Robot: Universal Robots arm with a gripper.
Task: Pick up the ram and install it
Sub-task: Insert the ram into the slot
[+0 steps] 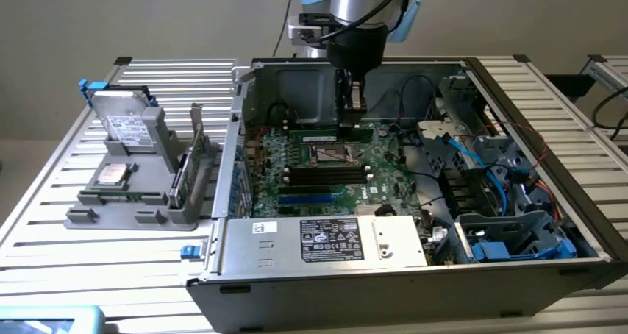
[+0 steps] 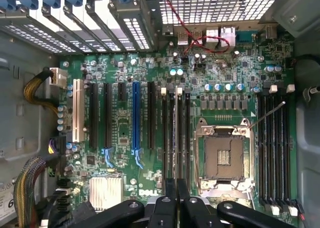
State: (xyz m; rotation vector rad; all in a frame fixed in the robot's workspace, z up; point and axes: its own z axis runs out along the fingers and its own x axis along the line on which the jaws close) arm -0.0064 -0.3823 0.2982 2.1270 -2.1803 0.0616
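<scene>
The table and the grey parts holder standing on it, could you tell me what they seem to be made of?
Table: likely aluminium, bare satin finish; pale silvery ribbed slats with a soft sheen.
Grey parts holder: probably matte plastic; uniform dull grey, blocky shapes, no glint.

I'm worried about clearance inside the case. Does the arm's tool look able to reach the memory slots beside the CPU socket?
Probably yes. The tool, shut on the ram, hangs directly over the memory slots beside the CPU socket, and nothing lies across them in the wrist view.
</scene>
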